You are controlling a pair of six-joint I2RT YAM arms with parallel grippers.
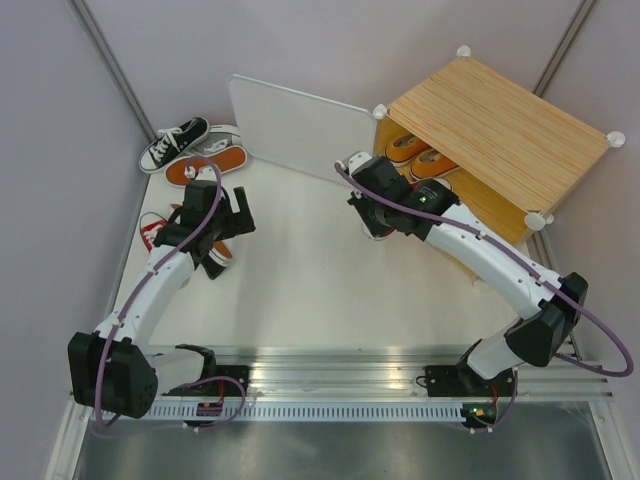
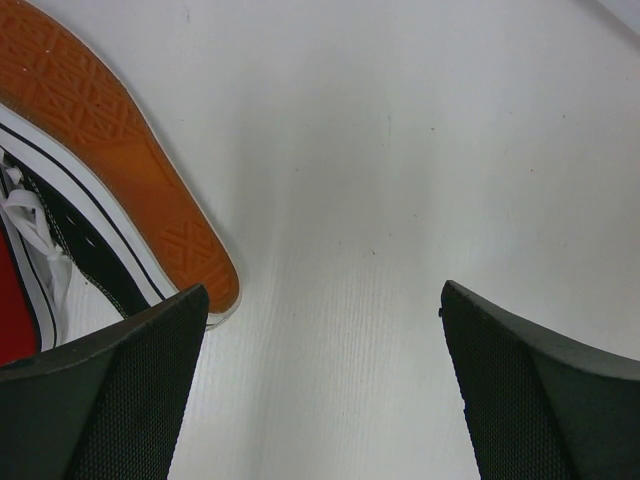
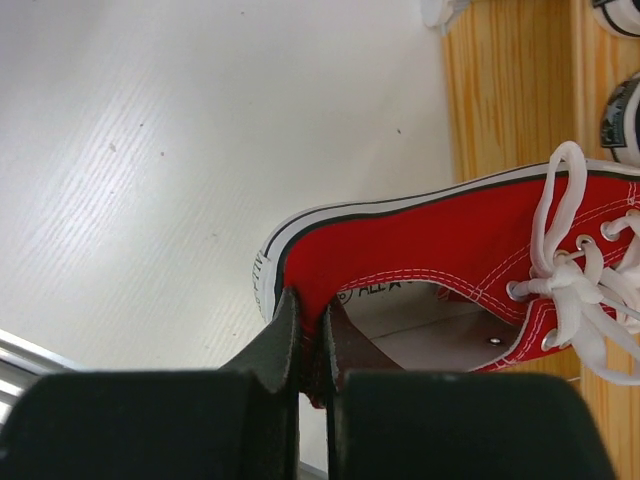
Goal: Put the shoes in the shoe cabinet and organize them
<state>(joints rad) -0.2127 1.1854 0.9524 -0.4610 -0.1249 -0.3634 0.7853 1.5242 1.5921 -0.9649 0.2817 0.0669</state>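
My right gripper (image 3: 312, 330) is shut on the heel wall of a red sneaker (image 3: 450, 240), one finger inside the shoe and one outside. Its toe points toward the shoe cabinet (image 1: 500, 130), whose frosted door (image 1: 295, 125) stands open. Two orange shoes (image 1: 420, 155) sit on the inner shelf. In the top view the right gripper (image 1: 372, 212) hangs just in front of the opening and hides most of the red sneaker. My left gripper (image 2: 320, 330) is open over bare table, beside a black sneaker (image 2: 110, 170) lying on its side with its orange sole showing.
At the far left lie a black shoe (image 1: 173, 142), a grey shoe (image 1: 218, 140), an upturned orange sole (image 1: 205, 165) and a red shoe (image 1: 152, 228). Grey walls enclose the table. A metal rail (image 1: 330, 385) runs along the near edge.
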